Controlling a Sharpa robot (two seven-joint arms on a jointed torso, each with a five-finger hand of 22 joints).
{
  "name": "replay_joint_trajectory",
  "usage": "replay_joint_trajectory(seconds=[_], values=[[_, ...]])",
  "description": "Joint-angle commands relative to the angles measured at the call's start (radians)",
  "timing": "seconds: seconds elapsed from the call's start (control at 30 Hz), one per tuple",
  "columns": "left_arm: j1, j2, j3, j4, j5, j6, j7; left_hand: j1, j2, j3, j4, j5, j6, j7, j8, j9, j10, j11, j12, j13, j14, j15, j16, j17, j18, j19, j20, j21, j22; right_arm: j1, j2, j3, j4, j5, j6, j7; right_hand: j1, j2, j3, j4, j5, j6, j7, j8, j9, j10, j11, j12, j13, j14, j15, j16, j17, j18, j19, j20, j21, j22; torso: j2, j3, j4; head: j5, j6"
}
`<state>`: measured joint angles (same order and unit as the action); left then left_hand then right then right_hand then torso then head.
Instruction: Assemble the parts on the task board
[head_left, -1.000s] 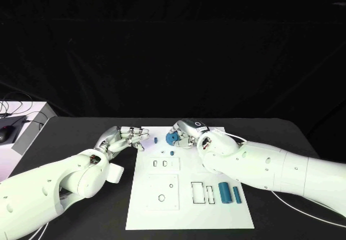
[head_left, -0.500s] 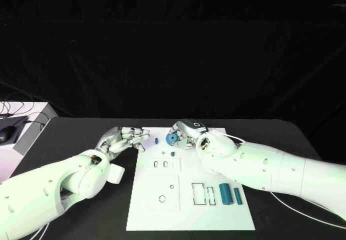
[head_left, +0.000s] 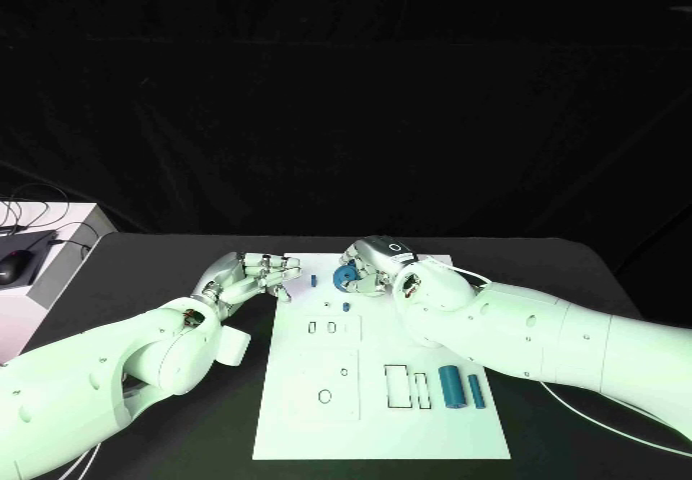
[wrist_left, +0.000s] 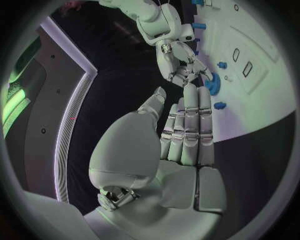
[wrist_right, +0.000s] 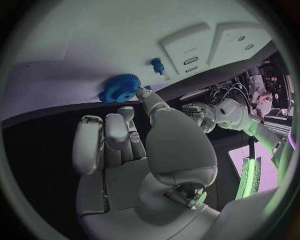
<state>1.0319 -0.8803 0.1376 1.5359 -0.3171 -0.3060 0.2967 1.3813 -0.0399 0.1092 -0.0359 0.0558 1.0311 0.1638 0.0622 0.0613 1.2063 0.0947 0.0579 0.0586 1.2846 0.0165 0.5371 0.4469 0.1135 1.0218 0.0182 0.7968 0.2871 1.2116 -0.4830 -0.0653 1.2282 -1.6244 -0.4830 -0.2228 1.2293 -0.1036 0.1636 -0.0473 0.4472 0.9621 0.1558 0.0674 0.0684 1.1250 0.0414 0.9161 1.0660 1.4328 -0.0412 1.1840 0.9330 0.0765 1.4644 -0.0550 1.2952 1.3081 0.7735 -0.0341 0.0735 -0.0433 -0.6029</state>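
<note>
White plate first: the task board lies in the middle of the black table, reaching from just before me to where my two hands meet at its far edge. My right hand hovers over that far edge and pinches a round blue gear between thumb and fingertips; in the right wrist view the gear sits right at my thumb tip, just above the board. My left hand hovers over the board's left edge, fingers straight and close together, holding nothing. Two blue bars lie side by side near the board's right edge, by two outlined slots. Smallest, a blue peg stands just nearer me than the gear.
</note>
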Motion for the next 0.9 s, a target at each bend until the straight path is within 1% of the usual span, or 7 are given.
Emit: replay_joint_trajectory(seconds=[0.03, 0.2, 0.37, 0.6, 0.67, 0.83, 0.9], values=[[0.000, 0.002, 0.001, 0.000, -0.001, 0.015, 0.008, -0.002, 0.008, 0.005, -0.001, -0.002, 0.000, 0.001, 0.000, 0.001, -0.005, 0.002, 0.001, 0.001, -0.003, -0.001, 0.002, -0.001, 0.012, -0.004, 0.003, 0.005, -0.002, 0.000, -0.003, 0.000, 0.002, 0.011, -0.015, 0.010, -0.003, -0.020, 0.002, 0.027, -0.008, -0.028, 0.015, -0.003, 0.000, -0.007, 0.004, -0.004, -0.005, -0.001, 0.007, -0.001, 0.003, -0.010, 0.078, 0.008, 0.005, 0.193, -0.001, 0.0015, 0.0004, 0.000, 0.000], [0.000, 0.002, 0.001, -0.001, -0.001, 0.015, 0.008, -0.003, 0.008, 0.005, -0.001, -0.002, -0.001, 0.001, 0.000, 0.001, -0.005, 0.002, 0.001, 0.001, -0.003, -0.001, 0.002, -0.001, 0.012, -0.004, 0.003, 0.006, -0.002, 0.000, -0.010, 0.000, 0.008, 0.019, -0.020, 0.016, 0.003, -0.035, 0.004, 0.063, -0.013, -0.027, 0.015, -0.003, 0.000, -0.009, 0.005, 0.000, -0.012, 0.000, 0.008, -0.001, 0.008, -0.009, 0.078, 0.009, 0.007, 0.193, -0.001, 0.0018, 0.0003, 0.000, 0.000], [0.000, 0.002, 0.001, -0.001, -0.001, 0.015, 0.008, -0.003, 0.008, 0.005, -0.001, -0.002, -0.001, 0.001, 0.000, 0.001, -0.005, 0.002, 0.001, 0.001, -0.003, -0.001, 0.002, -0.001, 0.012, -0.004, 0.003, 0.006, -0.002, -0.001, -0.026, 0.000, 0.022, 0.036, -0.009, 0.021, -0.010, -0.034, -0.004, 0.074, -0.014, -0.014, 0.011, -0.002, 0.001, -0.005, 0.004, 0.007, -0.009, 0.001, 0.007, 0.000, 0.010, -0.010, 0.079, 0.009, 0.009, 0.194, 0.000, 0.0017, -0.0003, 0.001, 0.001], [0.000, 0.001, 0.001, -0.001, -0.001, 0.014, 0.008, -0.003, 0.007, 0.005, -0.001, -0.002, -0.002, 0.002, 0.000, 0.001, -0.006, 0.003, 0.001, 0.001, -0.003, -0.001, 0.002, -0.002, 0.013, -0.004, 0.003, 0.007, -0.004, -0.004, -0.053, -0.001, 0.037, 0.070, 0.031, 0.030, -0.058, -0.031, -0.019, 0.103, -0.011, -0.001, 0.007, -0.002, 0.000, 0.001, 0.003, 0.019, 0.000, 0.002, 0.006, 0.003, 0.013, -0.011, 0.080, 0.008, 0.016, 0.195, 0.000, 0.0020, -0.0031, 0.004, -0.001], [0.000, 0.001, 0.001, -0.002, -0.001, 0.014, 0.008, -0.003, 0.007, 0.005, -0.001, -0.002, -0.002, 0.002, 0.000, 0.001, -0.006, 0.003, 0.001, 0.001, -0.003, -0.001, 0.002, -0.002, 0.013, -0.004, 0.003, 0.007, -0.004, -0.005, -0.057, -0.002, 0.037, 0.083, 0.038, 0.034, -0.082, -0.018, -0.020, 0.118, -0.004, 0.004, 0.005, -0.002, 0.001, 0.004, 0.002, 0.023, 0.003, 0.002, 0.006, 0.005, 0.015, -0.012, 0.080, 0.007, 0.019, 0.196, -0.001, 0.0024, -0.0032, 0.004, -0.001], [0.000, 0.002, 0.001, -0.004, -0.001, 0.015, 0.008, -0.003, 0.007, 0.005, -0.001, -0.002, -0.002, 0.002, 0.000, 0.001, -0.006, 0.003, 0.001, 0.001, -0.003, -0.001, 0.002, -0.002, 0.013, -0.004, 0.003, 0.007, -0.004, -0.007, -0.061, -0.003, 0.034, 0.109, 0.045, 0.043, -0.102, 0.010, -0.025, 0.106, 0.027, 0.013, 0.003, -0.003, 0.000, 0.012, 0.000, 0.038, 0.018, 0.004, 0.004, 0.016, 0.026, -0.015, 0.082, 0.006, 0.034, 0.200, -0.001, 0.0022, -0.0005, 0.001, -0.001], [0.000, 0.003, 0.001, -0.005, -0.001, 0.015, 0.008, -0.003, 0.007, 0.005, -0.001, -0.002, -0.002, 0.002, 0.000, 0.001, -0.006, 0.003, 0.001, 0.001, -0.003, -0.001, 0.002, -0.002, 0.013, -0.004, 0.003, 0.007, -0.004, -0.007, -0.062, -0.003, 0.032, 0.115, 0.047, 0.044, -0.115, 0.023, -0.030, 0.082, 0.029, 0.014, 0.003, -0.003, 0.000, 0.014, 0.000, 0.039, 0.024, 0.003, 0.004, 0.019, 0.027, -0.016, 0.081, 0.006, 0.037, 0.200, -0.001, 0.0024, 0.0000, 0.001, -0.001]])
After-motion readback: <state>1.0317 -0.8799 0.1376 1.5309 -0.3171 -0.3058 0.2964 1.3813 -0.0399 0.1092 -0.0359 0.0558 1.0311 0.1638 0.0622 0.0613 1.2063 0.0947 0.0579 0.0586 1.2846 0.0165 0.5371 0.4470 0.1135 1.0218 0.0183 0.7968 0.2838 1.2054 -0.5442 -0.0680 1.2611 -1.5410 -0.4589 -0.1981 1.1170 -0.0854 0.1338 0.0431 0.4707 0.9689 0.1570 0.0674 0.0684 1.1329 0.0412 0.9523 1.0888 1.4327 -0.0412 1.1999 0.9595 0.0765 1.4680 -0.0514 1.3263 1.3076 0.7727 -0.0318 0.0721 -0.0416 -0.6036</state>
